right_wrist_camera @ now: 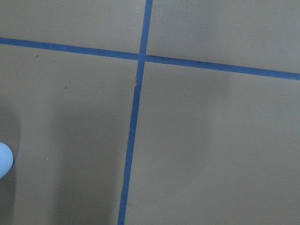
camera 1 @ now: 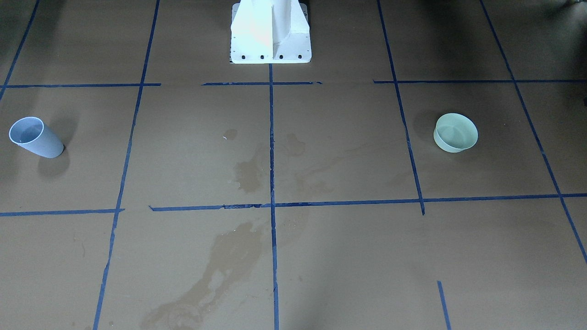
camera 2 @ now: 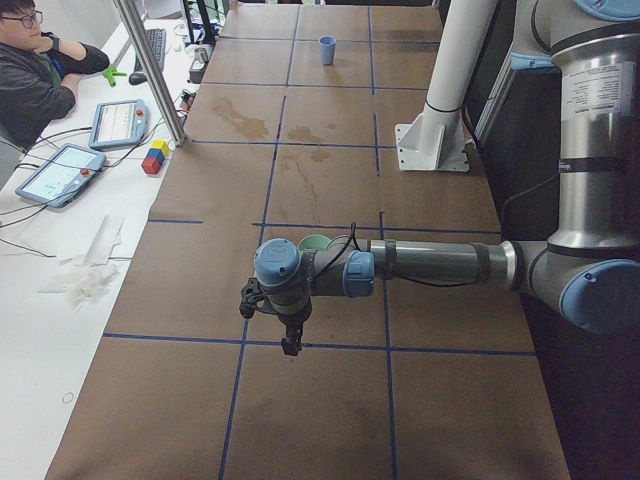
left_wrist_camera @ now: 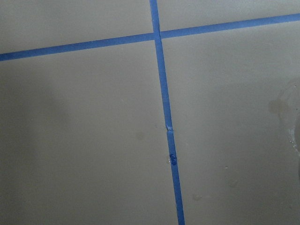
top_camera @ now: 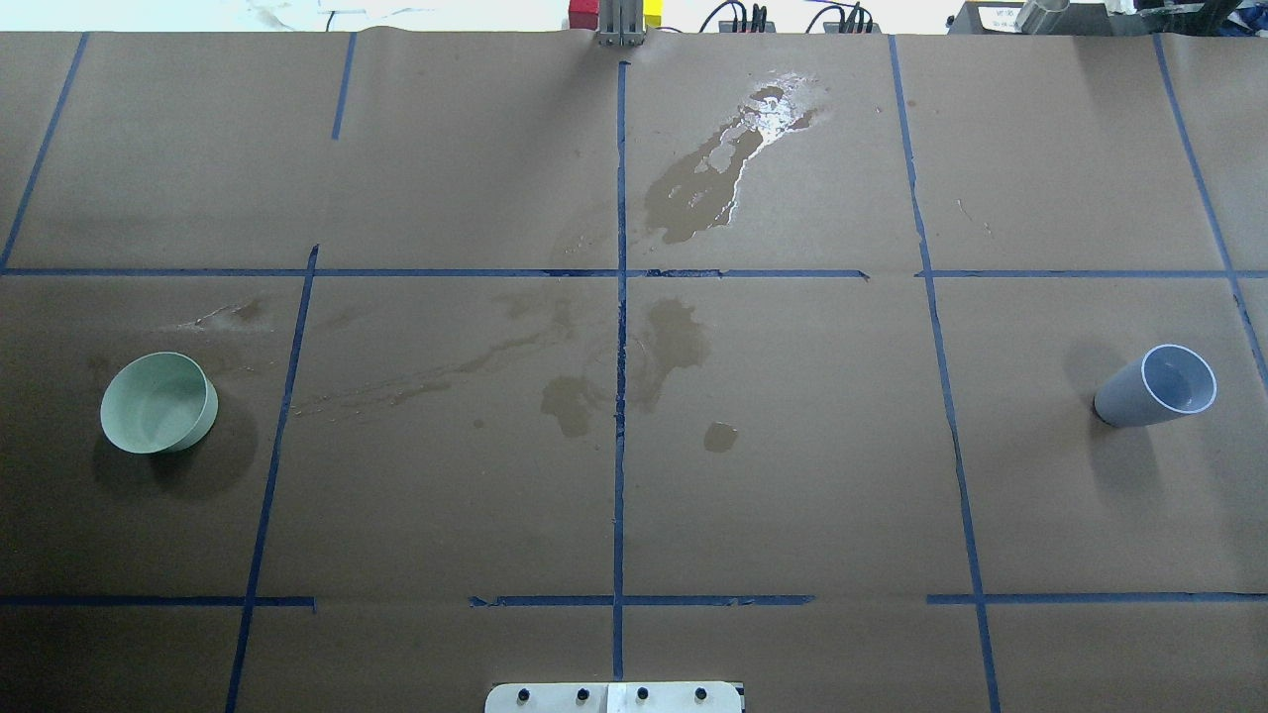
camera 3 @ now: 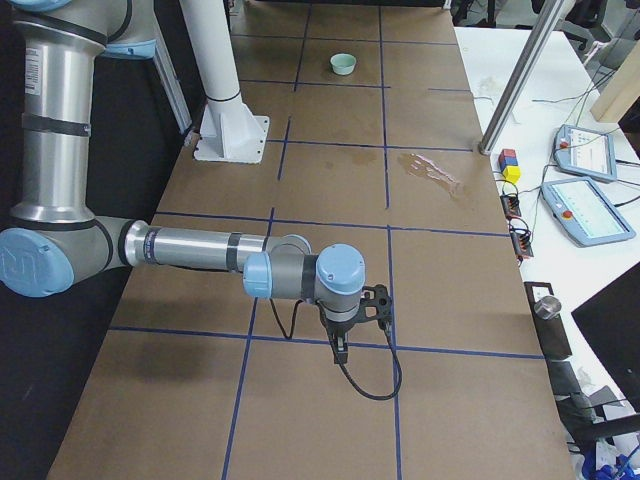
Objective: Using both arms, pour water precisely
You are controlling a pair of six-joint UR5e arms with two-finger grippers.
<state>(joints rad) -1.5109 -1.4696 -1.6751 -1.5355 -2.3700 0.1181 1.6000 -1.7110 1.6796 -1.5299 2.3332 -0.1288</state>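
A pale blue cup [top_camera: 1159, 386] stands upright at the table's right end, also seen in the front view [camera 1: 34, 137]. A shallow green bowl [top_camera: 158, 403] sits at the left end [camera 1: 455, 133]. I cannot tell whether either holds water. Spilled water shows as wet patches on the brown paper [top_camera: 723, 168]. My left arm [camera 2: 440, 265] reaches out over the table near the bowl, its gripper [camera 2: 290, 345] pointing down. My right arm [camera 3: 190, 248] does the same at the other end, gripper [camera 3: 340, 350] down. Only the side views show the grippers, so I cannot tell their state.
The white pedestal [camera 1: 270, 32] stands at mid-table on the robot's side. Blue tape lines [top_camera: 620, 396] grid the paper. A person [camera 2: 30, 70] sits at a side desk with tablets [camera 2: 60, 172], coloured blocks [camera 2: 155, 157] and a metal post [camera 2: 150, 70].
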